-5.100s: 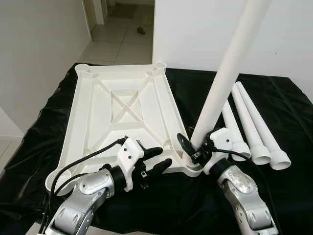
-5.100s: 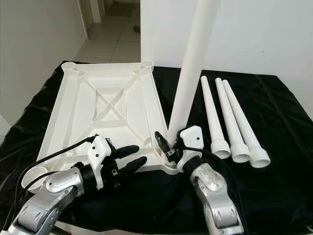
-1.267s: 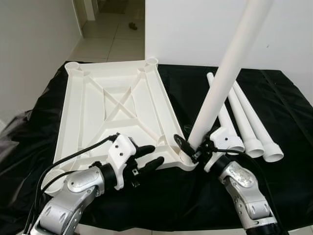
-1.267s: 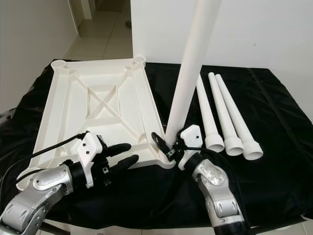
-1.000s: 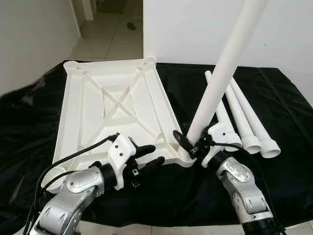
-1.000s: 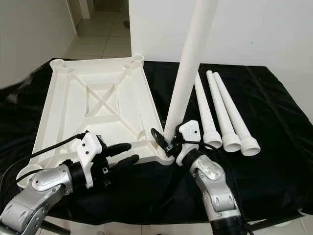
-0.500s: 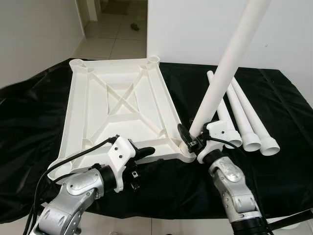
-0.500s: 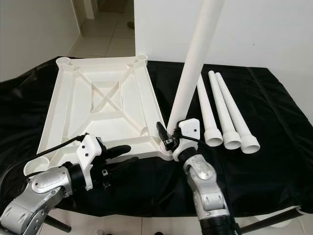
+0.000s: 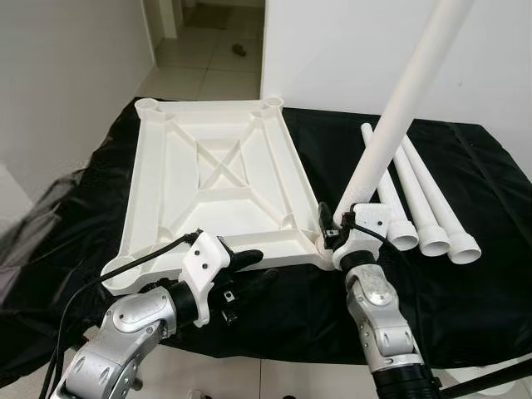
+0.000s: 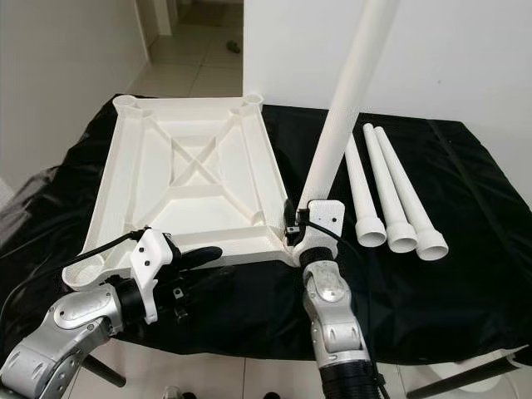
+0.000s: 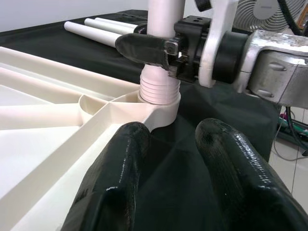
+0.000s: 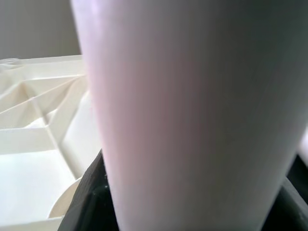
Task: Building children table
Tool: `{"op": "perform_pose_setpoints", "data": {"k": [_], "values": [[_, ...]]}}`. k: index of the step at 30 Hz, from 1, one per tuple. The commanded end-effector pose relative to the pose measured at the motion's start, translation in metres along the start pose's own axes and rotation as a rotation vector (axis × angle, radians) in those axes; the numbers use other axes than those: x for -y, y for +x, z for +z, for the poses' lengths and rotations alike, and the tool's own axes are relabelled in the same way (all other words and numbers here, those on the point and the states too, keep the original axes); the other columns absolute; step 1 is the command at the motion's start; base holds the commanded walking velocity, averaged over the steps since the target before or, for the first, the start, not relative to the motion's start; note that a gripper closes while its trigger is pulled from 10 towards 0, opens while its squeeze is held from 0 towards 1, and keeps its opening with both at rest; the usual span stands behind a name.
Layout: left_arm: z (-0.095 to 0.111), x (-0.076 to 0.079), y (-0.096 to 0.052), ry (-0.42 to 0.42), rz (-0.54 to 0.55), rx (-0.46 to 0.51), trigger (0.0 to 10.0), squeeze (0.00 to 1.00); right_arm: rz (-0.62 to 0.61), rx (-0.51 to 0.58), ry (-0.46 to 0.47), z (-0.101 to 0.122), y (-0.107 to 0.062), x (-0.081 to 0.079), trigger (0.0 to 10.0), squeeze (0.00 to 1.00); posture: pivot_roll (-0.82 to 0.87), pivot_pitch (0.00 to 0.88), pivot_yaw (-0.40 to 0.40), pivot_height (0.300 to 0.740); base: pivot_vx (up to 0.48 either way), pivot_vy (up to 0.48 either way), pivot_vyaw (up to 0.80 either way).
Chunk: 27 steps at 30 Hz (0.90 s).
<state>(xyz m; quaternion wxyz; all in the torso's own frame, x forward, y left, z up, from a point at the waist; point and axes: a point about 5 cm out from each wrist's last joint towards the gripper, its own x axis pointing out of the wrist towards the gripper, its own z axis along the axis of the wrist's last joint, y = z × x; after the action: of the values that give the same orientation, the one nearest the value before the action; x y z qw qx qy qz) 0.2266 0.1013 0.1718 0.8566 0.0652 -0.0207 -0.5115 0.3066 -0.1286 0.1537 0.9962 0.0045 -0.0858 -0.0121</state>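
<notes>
Leg (image 9: 391, 125) (tilted) clamped low by right gripper (image 9: 331, 235).

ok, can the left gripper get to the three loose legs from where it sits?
Probably not directly. The left gripper hovers open at the tabletop's near edge, and the right gripper, clamped on the upright leg, stands between it and the three loose legs.

The right end effector (image 9: 331, 235) is clamped with its arm reaching forward, while the left end effector (image 9: 247, 270) is held forward with fingers (image 11: 115, 187) parted
</notes>
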Motion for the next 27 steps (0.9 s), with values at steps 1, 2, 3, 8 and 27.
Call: {"op": "perform_pose_setpoints", "data": {"k": [1, 2, 3, 8, 27], "values": [[0.0005, 0.003, 0.0003, -0.001, 0.002, -0.005, 10.0, 0.0, -0.077, -0.116, -0.015, -0.023, -0.0046, 0.0092, 10.0, 0.0, 0.1, 0.113, -0.006, 0.74, 0.0, 0.0, 0.0], [0.0006, 0.0032, 0.0002, -0.001, 0.002, -0.005, 10.0, 0.0, -0.081, -0.114, -0.014, -0.0228, -0.0038, 0.0085, 10.0, 0.0, 0.1, 0.112, -0.006, 0.74, 0.0, 0.0, 0.0], [0.0006, 0.0033, 0.0002, -0.002, 0.001, -0.005, 10.0, 0.0, -0.087, -0.113, -0.014, -0.0225, -0.0032, 0.0081, 10.0, 0.0, 0.1, 0.112, -0.006, 0.74, 0.0, 0.0, 0.0], [0.0006, 0.0036, 0.0001, -0.002, -0.001, -0.005, 10.0, 0.0, -0.14, -0.097, -0.017, -0.0207, -0.0001, 0.0098, 10.0, 0.0, 0.1, 0.113, -0.004, 0.74, 0.0, 0.0, 0.0], [0.0008, 0.0054, -0.0007, -0.007, -0.009, -0.007, 10.0, 0.0, -0.235, -0.072, -0.03, -0.0183, 0.0047, 0.0084, 10.0, 0.0, 0.1, 0.114, 0.002, 0.74, 0.0, 0.0, 0.0]]}}
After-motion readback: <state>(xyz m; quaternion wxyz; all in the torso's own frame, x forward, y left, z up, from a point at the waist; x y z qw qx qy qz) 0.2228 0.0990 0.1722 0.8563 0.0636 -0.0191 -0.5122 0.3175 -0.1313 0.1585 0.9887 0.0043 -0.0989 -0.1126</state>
